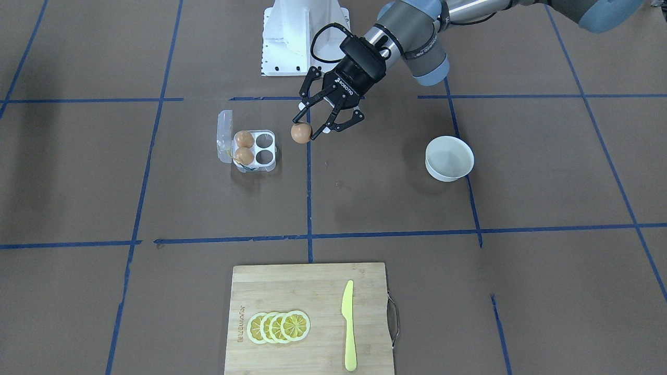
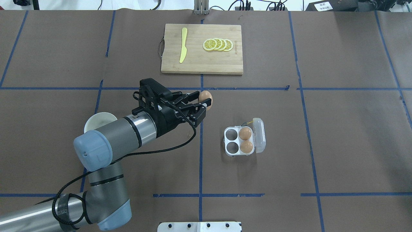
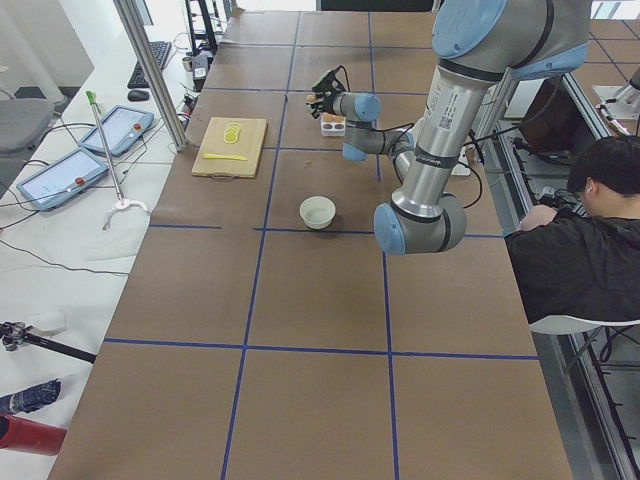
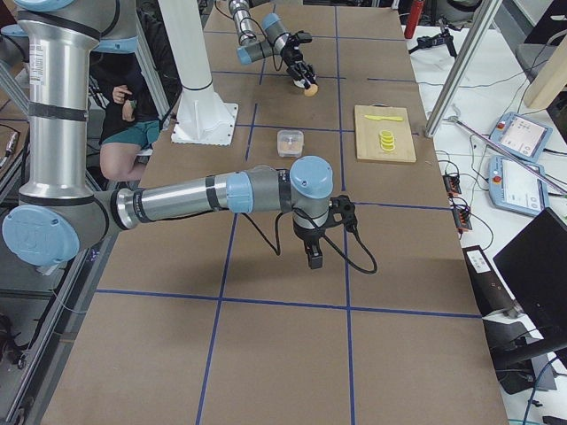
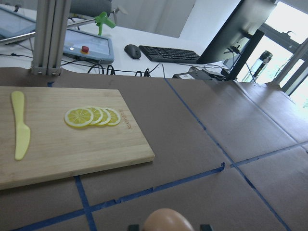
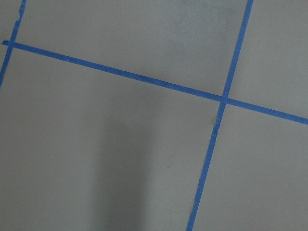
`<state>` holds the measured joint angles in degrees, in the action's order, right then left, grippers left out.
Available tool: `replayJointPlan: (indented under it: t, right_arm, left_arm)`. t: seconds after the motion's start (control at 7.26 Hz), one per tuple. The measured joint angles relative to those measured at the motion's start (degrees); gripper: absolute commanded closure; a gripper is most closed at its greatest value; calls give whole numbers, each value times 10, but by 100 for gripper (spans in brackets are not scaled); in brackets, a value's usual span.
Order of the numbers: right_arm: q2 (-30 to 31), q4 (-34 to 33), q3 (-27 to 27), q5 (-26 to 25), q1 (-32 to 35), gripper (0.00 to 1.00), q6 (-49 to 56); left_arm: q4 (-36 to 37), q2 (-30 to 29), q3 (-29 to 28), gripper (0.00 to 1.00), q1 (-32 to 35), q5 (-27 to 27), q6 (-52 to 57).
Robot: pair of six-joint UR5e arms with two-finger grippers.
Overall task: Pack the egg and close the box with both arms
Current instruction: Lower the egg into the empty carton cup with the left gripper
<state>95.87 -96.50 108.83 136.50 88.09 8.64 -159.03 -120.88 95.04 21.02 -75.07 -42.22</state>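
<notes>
Front-facing: my left pincer pinches the egg clear of the table, just beside the box. Its lid is open so an empty cell can take the egg.

Overhead: the egg is not yet over those cells.

Right side: my right pincer hangs well apart, kept for the closing, I judge. It is spread wide.

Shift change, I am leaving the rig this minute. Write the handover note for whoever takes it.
Left gripper: shut on an egg, beside the carton, not over it.
Right gripper: hangs over the table, far from the carton; wide open.
Carton: lid open; two eggs in the cells next to the lid, the other two cells empty.
Done: two eggs packed, third picked up.
Left: set the held egg in an empty cell, then close the lid with both arms.
</notes>
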Motion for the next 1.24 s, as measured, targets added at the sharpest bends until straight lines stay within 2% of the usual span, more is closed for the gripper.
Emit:
replayJointPlan:
  t: [0.69, 1.24]
  right_arm:
    - [0, 0, -5, -3, 1, 0, -1]
    - [6, -1, -6, -10, 8, 0, -1]
  left_arm:
    - [-41, -65, -96, 100, -31, 3, 194]
    - [-62, -76, -140, 100, -67, 3, 265]
